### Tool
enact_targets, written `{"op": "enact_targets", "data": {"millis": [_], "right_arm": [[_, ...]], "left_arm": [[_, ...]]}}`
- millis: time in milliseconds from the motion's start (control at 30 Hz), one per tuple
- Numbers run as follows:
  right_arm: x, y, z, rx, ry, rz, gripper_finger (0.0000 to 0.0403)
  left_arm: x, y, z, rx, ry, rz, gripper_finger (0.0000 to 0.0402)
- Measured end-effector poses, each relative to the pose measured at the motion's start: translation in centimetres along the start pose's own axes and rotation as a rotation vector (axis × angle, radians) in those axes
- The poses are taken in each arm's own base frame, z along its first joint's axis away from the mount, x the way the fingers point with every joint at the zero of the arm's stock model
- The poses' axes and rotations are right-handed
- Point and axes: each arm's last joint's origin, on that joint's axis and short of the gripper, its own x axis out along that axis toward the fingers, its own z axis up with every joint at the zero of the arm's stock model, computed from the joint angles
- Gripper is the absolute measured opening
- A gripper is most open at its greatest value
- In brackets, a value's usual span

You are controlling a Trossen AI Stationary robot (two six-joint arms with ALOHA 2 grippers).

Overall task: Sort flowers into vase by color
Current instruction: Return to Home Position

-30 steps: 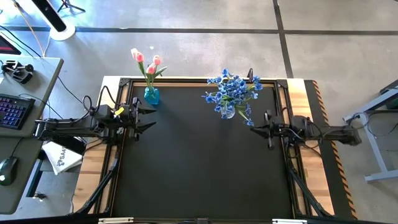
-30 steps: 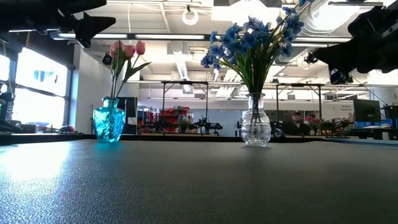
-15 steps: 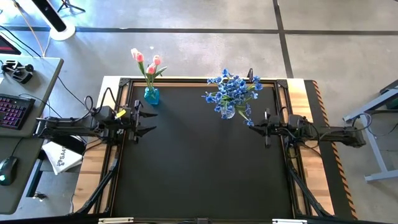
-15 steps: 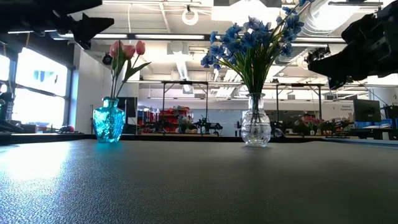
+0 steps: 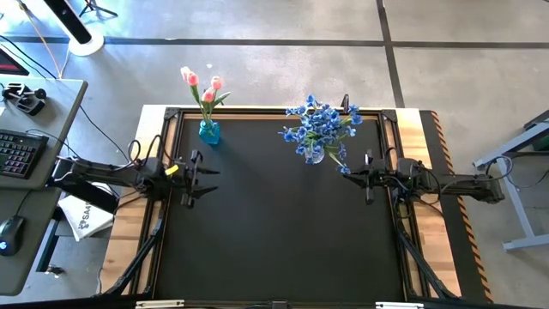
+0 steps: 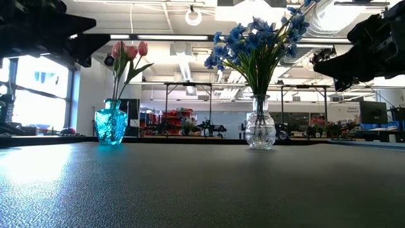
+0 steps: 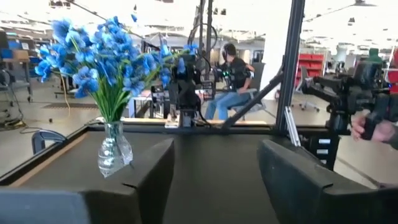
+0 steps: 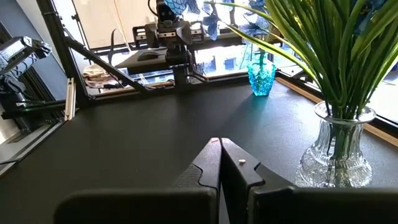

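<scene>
Pink tulips stand with their stems in a blue vase at the table's far left. Blue flowers fill a clear glass vase at the far middle. Both vases rest on their bases on the black table, as the low view shows for the blue vase and the clear vase. My left gripper hovers open near the left edge, on the near side of the blue vase, with nothing between its fingers. My right gripper is shut and empty, just right of the clear vase.
A black frame runs round the mat, with wooden strips outside it. A desk with a keyboard stands left of the table. Beyond the right arm a person sits; a hand shows there too.
My left gripper has sunk lower over the table and swung a little toward the near edge, staying by the left edge and empty. The vases and flowers have not moved.
</scene>
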Motion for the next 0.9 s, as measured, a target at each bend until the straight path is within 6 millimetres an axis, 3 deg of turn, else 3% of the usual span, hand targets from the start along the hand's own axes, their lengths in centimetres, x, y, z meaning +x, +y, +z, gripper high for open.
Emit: {"op": "enact_targets", "data": {"millis": [167,367,567,900], "right_arm": [[0.0,0.0,0.0,-0.001,0.0,0.0,0.0],[0.0,0.0,0.0,-0.001,0.0,0.0,0.0],[0.0,0.0,0.0,0.0,0.0,0.0,0.0],[0.0,0.0,0.0,0.0,0.0,0.003,0.0]], "left_arm": [[0.0,-0.1,-0.1,0.023,0.01,-0.006,0.0144],[-0.1,0.0,-0.8,0.035,0.086,0.0,0.0013],[-1.1,0.4,-1.1,0.057,0.124,0.116,0.0001],[-2.0,0.3,0.2,0.151,0.035,0.069,0.0]]}}
